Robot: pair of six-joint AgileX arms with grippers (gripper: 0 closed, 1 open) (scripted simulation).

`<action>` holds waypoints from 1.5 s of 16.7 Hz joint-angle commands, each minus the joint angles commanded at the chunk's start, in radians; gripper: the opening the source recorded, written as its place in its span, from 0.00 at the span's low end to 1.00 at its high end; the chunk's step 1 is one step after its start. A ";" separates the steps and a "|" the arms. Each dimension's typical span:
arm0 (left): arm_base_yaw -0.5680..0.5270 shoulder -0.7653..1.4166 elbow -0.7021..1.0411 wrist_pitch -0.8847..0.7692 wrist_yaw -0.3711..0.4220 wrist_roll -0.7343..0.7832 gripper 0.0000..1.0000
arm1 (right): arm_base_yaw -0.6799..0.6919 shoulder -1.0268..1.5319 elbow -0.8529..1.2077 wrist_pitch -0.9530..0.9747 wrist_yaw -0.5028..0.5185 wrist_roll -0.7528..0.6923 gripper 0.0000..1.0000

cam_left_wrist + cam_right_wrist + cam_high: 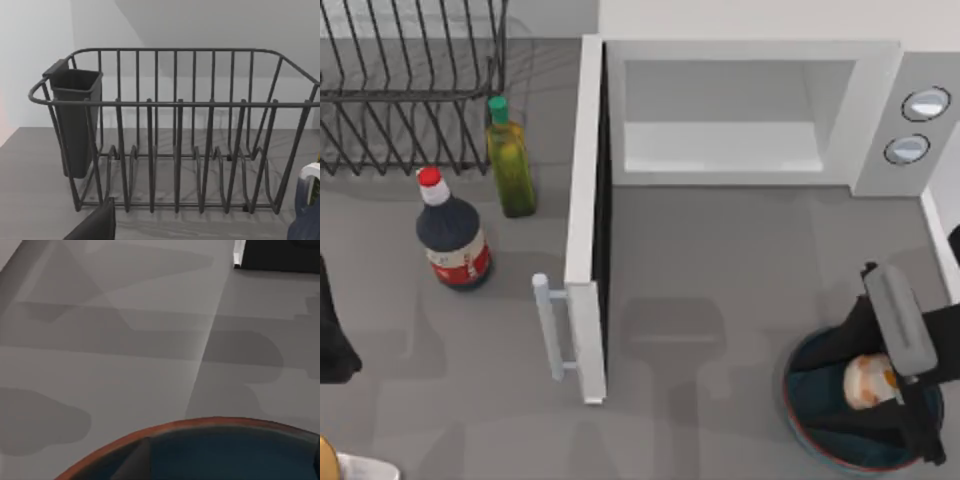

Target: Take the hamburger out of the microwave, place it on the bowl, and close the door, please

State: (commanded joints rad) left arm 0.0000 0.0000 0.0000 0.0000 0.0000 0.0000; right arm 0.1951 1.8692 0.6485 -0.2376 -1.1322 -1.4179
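The white microwave (880, 110) stands at the back with its pale cavity bare. Its door (586, 200) is swung wide open towards the table's front, the bar handle (550, 325) on its left face. At the front right sits the dark teal bowl (800, 400), whose reddish-brown rim (165, 432) fills the near part of the right wrist view. The cream-white hamburger (870, 382) lies inside the bowl. My right gripper (825, 395) hangs over the bowl, open, with one dark finger on each side of the hamburger. My left arm (334, 340) is parked at the left edge.
A black wire dish rack (410, 90) with a cutlery cup (75, 120) fills the back left. A dark sauce bottle (452, 240) and a green oil bottle (510, 160) stand left of the door. An orange and white object (340, 465) sits in the front left corner.
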 joint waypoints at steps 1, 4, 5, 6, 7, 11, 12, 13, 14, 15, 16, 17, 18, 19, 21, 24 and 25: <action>0.000 0.000 0.000 0.000 0.000 0.000 1.00 | 0.000 0.000 0.000 0.000 0.000 0.000 0.38; 0.000 0.000 0.000 0.000 0.000 0.000 1.00 | 0.000 0.000 0.000 0.000 0.000 0.000 0.60; 0.000 0.000 0.000 0.000 0.000 0.000 1.00 | 0.000 0.000 0.000 0.000 0.000 0.000 0.68; 0.000 0.000 0.000 0.000 0.000 0.000 1.00 | 0.000 0.000 0.000 0.000 0.000 0.000 0.75; 0.000 0.000 0.000 0.000 0.000 0.000 1.00 | 0.000 0.000 0.000 0.000 0.000 0.000 0.83; 0.000 0.000 0.000 0.000 0.000 0.000 1.00 | 0.000 0.000 0.000 0.000 0.000 0.000 1.00; 0.000 0.000 0.000 0.000 0.000 0.000 1.00 | 0.000 0.000 0.000 0.000 0.000 0.000 1.00; 0.000 0.000 0.000 0.000 0.000 0.000 1.00 | 0.000 0.000 0.000 0.000 0.000 0.000 1.00; 0.000 0.000 0.000 0.000 0.000 0.000 1.00 | 0.000 0.000 0.000 0.000 0.000 0.000 1.00; 0.000 0.000 0.000 0.000 0.000 0.000 1.00 | 0.000 0.000 0.000 0.000 0.000 0.000 1.00; 0.000 0.000 0.000 0.000 0.000 0.000 1.00 | 0.000 0.000 0.000 0.000 0.000 0.000 1.00; 0.000 0.000 0.000 0.000 0.000 0.000 1.00 | 0.000 0.000 0.000 0.000 0.000 0.000 1.00; 0.000 0.000 0.000 0.000 0.000 0.000 1.00 | -0.058 -0.039 0.019 -0.052 -0.007 -0.028 1.00; 0.000 0.000 0.000 0.000 0.000 0.000 1.00 | -0.058 -0.040 0.018 -0.052 -0.007 -0.028 1.00; 0.000 0.000 0.000 0.000 0.000 0.000 1.00 | -0.061 -0.072 0.001 -0.042 0.007 0.002 1.00; 0.000 0.000 0.000 0.000 0.000 0.000 1.00 | -0.074 -0.200 -0.064 -0.007 0.074 0.111 1.00; 0.000 0.000 0.000 0.000 0.000 0.000 1.00 | -0.081 -0.264 -0.093 0.009 0.107 0.163 1.00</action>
State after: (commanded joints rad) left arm 0.0000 0.0000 0.0000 0.0000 0.0000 0.0000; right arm 0.1145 1.6054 0.5551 -0.2289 -1.0250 -1.2549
